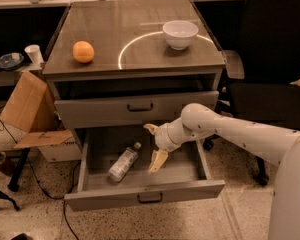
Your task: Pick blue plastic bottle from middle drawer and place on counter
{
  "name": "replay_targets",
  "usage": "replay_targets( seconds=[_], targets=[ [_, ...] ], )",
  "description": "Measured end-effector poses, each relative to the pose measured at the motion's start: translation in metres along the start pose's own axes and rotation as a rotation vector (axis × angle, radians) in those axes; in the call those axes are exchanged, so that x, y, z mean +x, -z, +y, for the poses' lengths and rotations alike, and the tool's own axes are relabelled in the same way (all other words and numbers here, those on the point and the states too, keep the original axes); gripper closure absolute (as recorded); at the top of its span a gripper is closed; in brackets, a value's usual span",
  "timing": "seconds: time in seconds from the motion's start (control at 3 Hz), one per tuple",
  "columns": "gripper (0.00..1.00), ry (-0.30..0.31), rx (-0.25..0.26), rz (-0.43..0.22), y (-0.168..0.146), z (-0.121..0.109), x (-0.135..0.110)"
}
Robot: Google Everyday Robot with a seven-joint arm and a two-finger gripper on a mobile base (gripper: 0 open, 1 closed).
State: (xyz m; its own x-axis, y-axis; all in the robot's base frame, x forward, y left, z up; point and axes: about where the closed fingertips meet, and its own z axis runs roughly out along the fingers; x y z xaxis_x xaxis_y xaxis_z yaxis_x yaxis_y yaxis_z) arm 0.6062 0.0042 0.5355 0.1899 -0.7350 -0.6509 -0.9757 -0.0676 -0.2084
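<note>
Two-finger gripper hangs with jaws spread wide, holding nothing, inside the pulled-out grey middle drawer, just beside the small clear plastic bottle with a white cap lying on its tray. I judge it is placed to close on the bottle from the side. Glossy grey-brown counter above is the goal. The tray's back is lost in shadow beneath the grey upper drawer.

The counter is carrying an orange near its left edge and a white bowl toward its far right corner, sitting on a thin white ring. The gripper is hanging below the front edge, fingers spread, over the pulled-out middle drawer.
</note>
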Motion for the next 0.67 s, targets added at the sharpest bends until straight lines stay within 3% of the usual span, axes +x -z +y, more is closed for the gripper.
replay_targets(
  seconds=[0.67],
  targets=[
    [0.0,0.009,0.014,-0.001,-0.0072,0.001,-0.0029]
  ],
)
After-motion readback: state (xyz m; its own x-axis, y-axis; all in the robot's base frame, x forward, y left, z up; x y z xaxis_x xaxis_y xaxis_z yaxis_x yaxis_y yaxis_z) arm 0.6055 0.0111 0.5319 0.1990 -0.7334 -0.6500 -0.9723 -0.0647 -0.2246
